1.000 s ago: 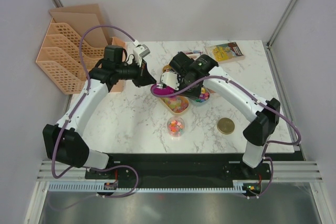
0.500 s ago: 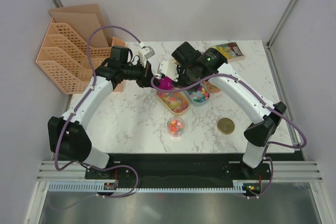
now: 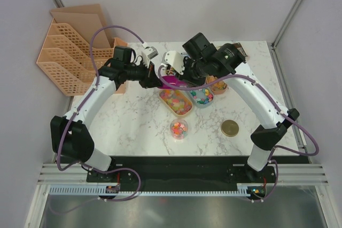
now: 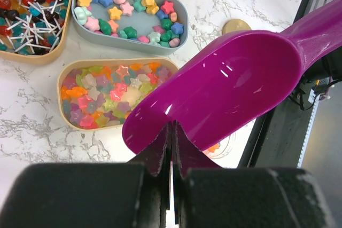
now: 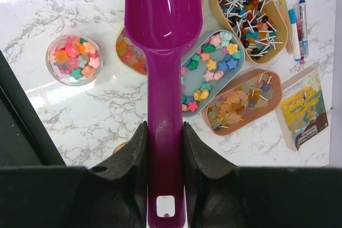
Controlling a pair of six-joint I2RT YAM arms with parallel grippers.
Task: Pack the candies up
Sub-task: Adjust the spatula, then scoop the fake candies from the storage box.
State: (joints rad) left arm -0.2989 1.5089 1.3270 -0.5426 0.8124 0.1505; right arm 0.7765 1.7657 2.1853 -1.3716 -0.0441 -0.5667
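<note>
- Marble counter (image 3: 123,126) has bare room on the left and along the front edge, while peach mesh racks (image 3: 61,60) crowd the far-left corner.
- Right jaws clamp the handle of the glossy magenta scoop (image 5: 163,20), its bowl empty, held above the trays (image 4: 185,20).
- Left jaws are pressed nearly together at the scoop's front lip; can't tell whether they pinch it.
- Candies (image 4: 115,93) fill the oval trays mid-counter, with more in a clear round cup (image 5: 49,68) nearer the front and a flat gold disc (image 3: 230,127) well apart.
</note>
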